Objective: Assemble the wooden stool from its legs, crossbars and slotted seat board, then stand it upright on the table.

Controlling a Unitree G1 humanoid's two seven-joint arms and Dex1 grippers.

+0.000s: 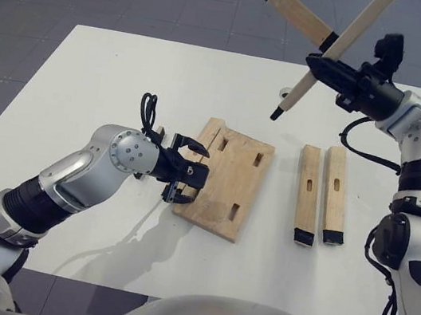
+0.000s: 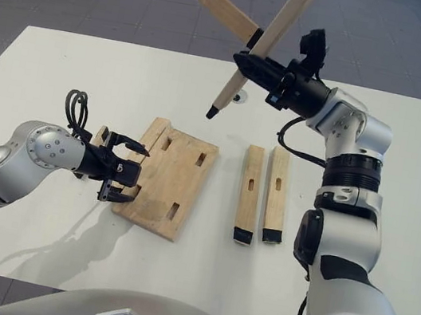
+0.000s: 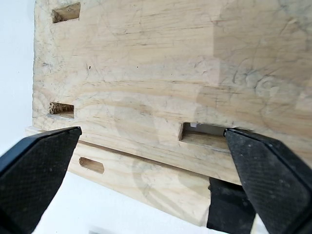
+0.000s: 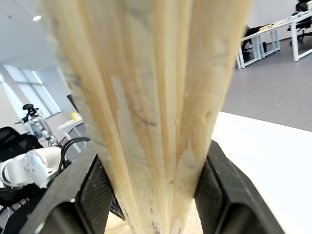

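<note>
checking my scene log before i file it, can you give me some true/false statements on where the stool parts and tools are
1. The right tool holds a crossed assembly of pale wooden bars raised above the white table. True.
2. The left tool is shut on the flat slotted wooden seat board. False: it is open, at the board's left edge.
3. Two loose wooden legs with black end caps lie side by side to the right of the seat board. True.
4. The seat board stands upright on legs. False: it lies on the table.
</note>
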